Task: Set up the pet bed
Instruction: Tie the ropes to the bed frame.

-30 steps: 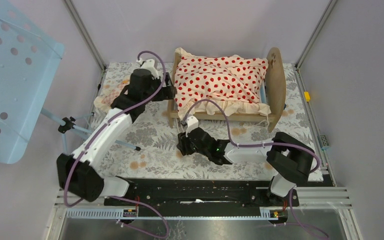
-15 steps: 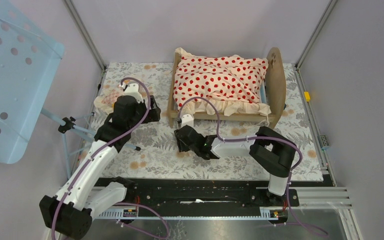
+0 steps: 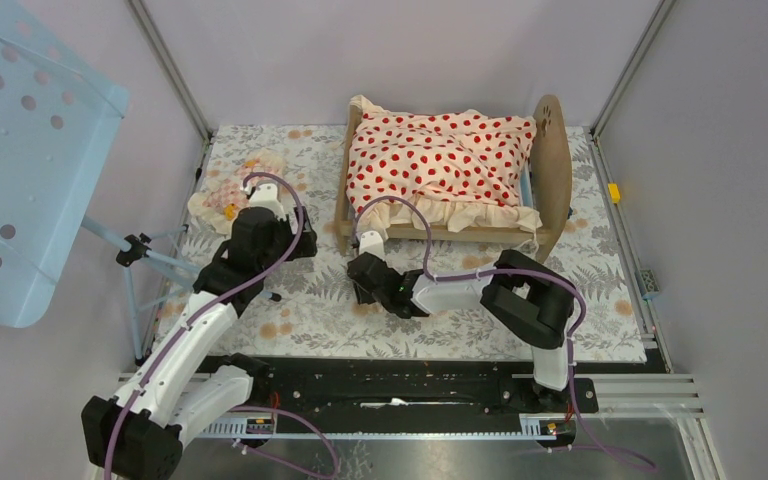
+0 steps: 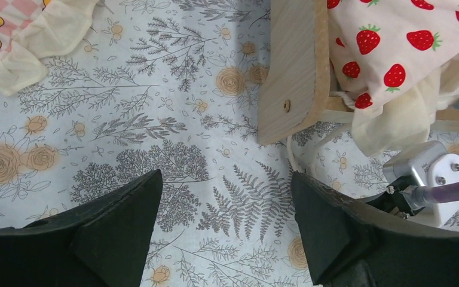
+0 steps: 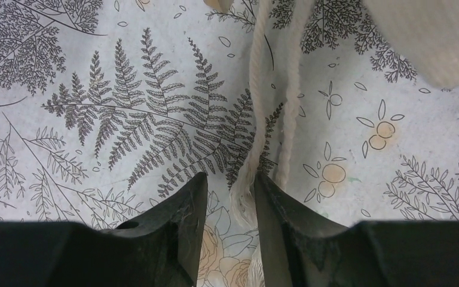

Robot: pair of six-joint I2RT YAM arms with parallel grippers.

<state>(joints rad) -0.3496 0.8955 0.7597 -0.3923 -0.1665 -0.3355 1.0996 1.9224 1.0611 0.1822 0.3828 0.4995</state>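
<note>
My right jaws stand partly apart, low over the floral desk (image 5: 95, 89). They sit astride the frayed end of a cream cord (image 5: 246, 179). Bare cloth shows beside the cord in the gap, so I have nothing pinched. The cord runs away from me toward the pet bed (image 3: 552, 170).

My left jaws are spread wide and hold nothing. They hang above the desk just off the near corner of the bed's low footboard (image 4: 293, 72).

The bed stands at the far side of the desk, right of centre, with its rounded headboard on the right. A strawberry-print ruffled blanket (image 3: 440, 160) covers it and spills over the near rail. A small pink checked pillow (image 3: 225, 195) lies on the desk beyond my left jaws, apart from the bed.
</note>
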